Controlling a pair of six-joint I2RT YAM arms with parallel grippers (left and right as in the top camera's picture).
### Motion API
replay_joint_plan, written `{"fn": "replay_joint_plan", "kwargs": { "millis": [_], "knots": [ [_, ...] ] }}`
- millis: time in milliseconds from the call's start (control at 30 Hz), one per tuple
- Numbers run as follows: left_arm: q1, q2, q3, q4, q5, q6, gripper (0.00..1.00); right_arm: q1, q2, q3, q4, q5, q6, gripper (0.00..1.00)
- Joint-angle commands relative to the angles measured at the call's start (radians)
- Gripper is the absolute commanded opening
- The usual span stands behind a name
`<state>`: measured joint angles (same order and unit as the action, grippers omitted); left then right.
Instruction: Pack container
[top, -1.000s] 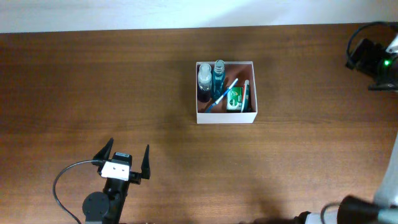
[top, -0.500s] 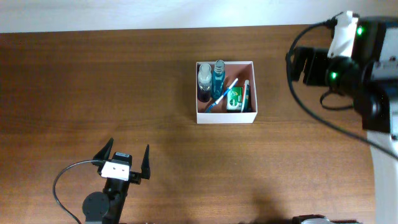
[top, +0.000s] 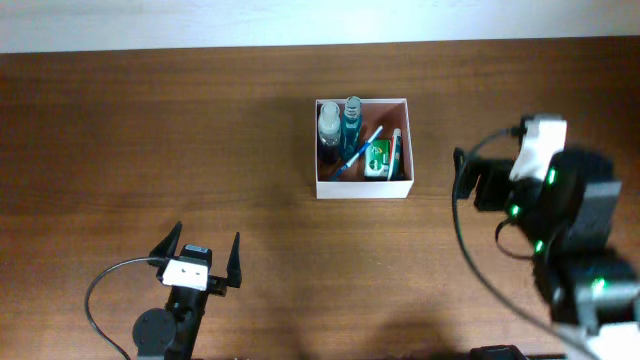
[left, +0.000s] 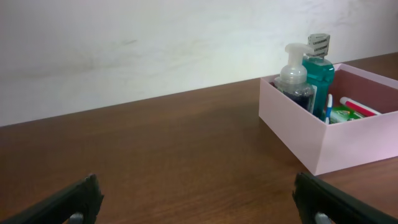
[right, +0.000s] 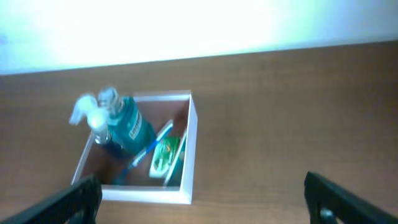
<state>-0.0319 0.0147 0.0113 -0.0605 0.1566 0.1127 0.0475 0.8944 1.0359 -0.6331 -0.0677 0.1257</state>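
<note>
- Sitting where, the container (top: 362, 189)?
- Mid-table (top: 150, 120), toward the far edge. Square, so no long axis to note. Bottles (top: 351, 122), toothbrush (top: 358, 152) and green pack (top: 377, 158) inside. Right gripper (top: 470, 180) near its right side, a little toward the near edge, jaws wide, empty. Left gripper (top: 207, 240) well apart at near left, also wide, empty.
- Changes?
- Right arm has swung in from the far right corner. Left gripper unmoved, contents same. Right is nearer.
</note>
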Motion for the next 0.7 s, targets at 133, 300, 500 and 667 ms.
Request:
{"fn": "replay_joint_plan", "kwargs": {
  "millis": [133,300,500,667],
  "knots": [
    [0.004,-0.01,-0.003,-0.007,-0.007,0.01,1.0,0.006,-0.304,-0.484,0.333,0.02,-0.02,0.99],
    [0.004,-0.01,-0.003,-0.007,-0.007,0.01,1.0,0.006,-0.502,-0.717,0.461,0.021,-0.021,0.99],
    [0.004,-0.01,-0.003,-0.007,-0.007,0.01,1.0,0.005,-0.689,-0.889,0.537,0.027,-0.021,0.99],
    [0.004,-0.01,-0.003,-0.007,-0.007,0.01,1.0,0.005,-0.806,-0.975,0.548,0.027,-0.021,0.99]
  ]
}}
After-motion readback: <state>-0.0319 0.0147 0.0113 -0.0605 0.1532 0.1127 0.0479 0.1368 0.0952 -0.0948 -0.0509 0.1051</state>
